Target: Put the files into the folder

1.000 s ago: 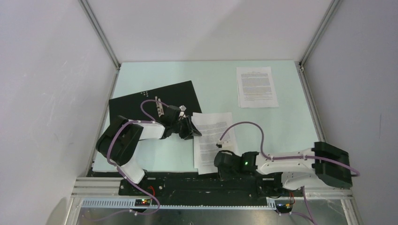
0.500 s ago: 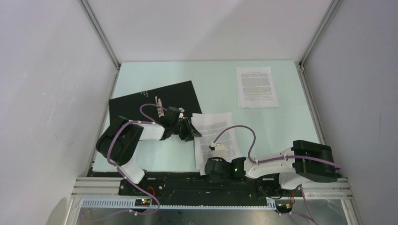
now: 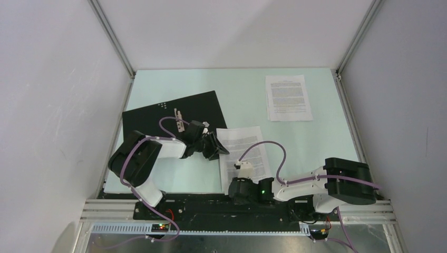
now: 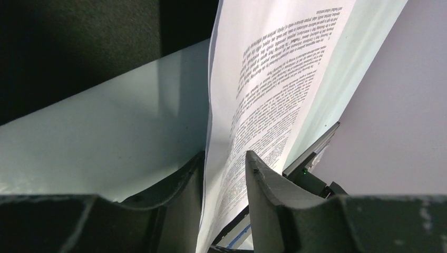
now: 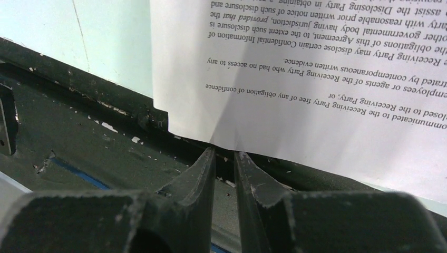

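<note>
The folder [image 3: 174, 112] lies open at the left, black inside up, with its metal clip [image 3: 180, 120] showing. One of the files [image 3: 243, 147] lies just right of it, and the other [image 3: 288, 97] lies at the far right. My left gripper [image 3: 217, 147] is at the near sheet's left edge. In the left wrist view that sheet [image 4: 274, 79] runs between the jaws of the left gripper [image 4: 225, 155], which stand apart, the paper against one finger. My right gripper [image 5: 224, 151] has a narrow gap between its jaws, tips at the sheet's [image 5: 316, 79] near edge.
The pale green table [image 3: 311, 142] ends at a black rail [image 3: 211, 208] along the near edge, below the right gripper. Grey walls close in on the left, far and right sides. A purple cable [image 3: 263, 150] loops above the near sheet.
The right arm has swung left along the near edge, bringing its gripper to the sheet's near-left part. The left jaws have widened a little around the sheet's edge.
</note>
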You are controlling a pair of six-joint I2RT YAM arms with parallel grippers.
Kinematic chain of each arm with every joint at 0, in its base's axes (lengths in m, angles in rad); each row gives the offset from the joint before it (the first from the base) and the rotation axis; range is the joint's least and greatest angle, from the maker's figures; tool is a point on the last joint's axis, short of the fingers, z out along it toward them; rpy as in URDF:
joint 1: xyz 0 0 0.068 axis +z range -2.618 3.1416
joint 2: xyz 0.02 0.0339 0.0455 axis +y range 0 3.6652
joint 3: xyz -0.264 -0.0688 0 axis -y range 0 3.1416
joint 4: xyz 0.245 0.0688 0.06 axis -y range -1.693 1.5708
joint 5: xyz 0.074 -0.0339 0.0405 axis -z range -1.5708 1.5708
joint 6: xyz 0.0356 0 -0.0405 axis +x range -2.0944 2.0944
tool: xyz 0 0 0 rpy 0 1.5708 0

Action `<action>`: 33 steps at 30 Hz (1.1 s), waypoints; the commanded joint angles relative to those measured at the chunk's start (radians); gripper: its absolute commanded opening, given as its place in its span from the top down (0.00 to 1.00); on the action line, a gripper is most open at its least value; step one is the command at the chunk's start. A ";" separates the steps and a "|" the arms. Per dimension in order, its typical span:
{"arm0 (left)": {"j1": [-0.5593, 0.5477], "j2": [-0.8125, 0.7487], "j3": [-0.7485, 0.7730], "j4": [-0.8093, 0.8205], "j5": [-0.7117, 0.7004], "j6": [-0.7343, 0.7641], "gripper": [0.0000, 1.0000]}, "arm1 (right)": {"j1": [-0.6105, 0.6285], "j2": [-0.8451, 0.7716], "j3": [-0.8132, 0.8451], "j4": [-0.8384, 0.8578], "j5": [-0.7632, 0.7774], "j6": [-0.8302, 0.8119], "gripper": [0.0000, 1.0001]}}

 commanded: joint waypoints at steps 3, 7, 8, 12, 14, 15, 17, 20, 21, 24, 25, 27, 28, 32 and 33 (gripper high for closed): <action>-0.029 0.031 -0.033 -0.120 -0.077 0.035 0.57 | -0.011 0.011 0.051 0.032 0.053 -0.043 0.76; -0.036 0.036 -0.035 -0.120 -0.079 0.037 0.57 | -0.021 0.019 0.068 0.035 0.046 -0.061 0.76; -0.037 0.036 -0.034 -0.120 -0.079 0.038 0.57 | -0.022 0.023 0.070 0.036 0.043 -0.065 0.76; -0.039 0.042 -0.034 -0.120 -0.080 0.046 0.57 | -0.030 0.030 0.073 0.035 0.034 -0.070 0.76; -0.039 0.044 -0.034 -0.121 -0.080 0.050 0.59 | -0.030 0.029 0.073 0.027 0.031 -0.069 0.76; -0.039 0.046 -0.034 -0.123 -0.080 0.052 0.62 | -0.031 0.027 0.073 0.023 0.030 -0.068 0.76; -0.038 0.050 -0.028 -0.135 -0.080 0.063 0.69 | -0.029 0.008 0.073 -0.002 0.028 -0.067 0.76; -0.039 0.053 -0.005 -0.163 -0.077 0.092 0.85 | -0.020 -0.070 0.073 -0.045 0.029 -0.070 0.72; -0.038 0.051 0.000 -0.173 -0.072 0.099 0.92 | -0.019 -0.125 0.072 -0.078 0.035 -0.071 0.68; -0.036 0.041 0.052 -0.251 -0.034 0.157 1.00 | -0.046 -0.263 0.072 -0.167 0.057 -0.096 0.48; -0.035 0.027 0.061 -0.277 -0.019 0.168 1.00 | -0.068 -0.330 0.072 -0.217 0.045 -0.105 0.33; -0.024 0.003 0.075 -0.289 0.055 0.179 1.00 | -0.212 -0.431 0.057 -0.268 -0.011 -0.163 0.17; -0.011 -0.010 0.081 -0.291 0.080 0.176 1.00 | -0.264 -0.464 0.031 -0.271 -0.038 -0.182 0.12; 0.045 -0.041 0.092 -0.292 0.211 0.137 1.00 | -0.587 -0.638 -0.064 -0.241 -0.281 -0.253 0.03; 0.054 -0.046 0.096 -0.291 0.248 0.125 1.00 | -0.686 -0.673 -0.076 -0.237 -0.365 -0.269 0.03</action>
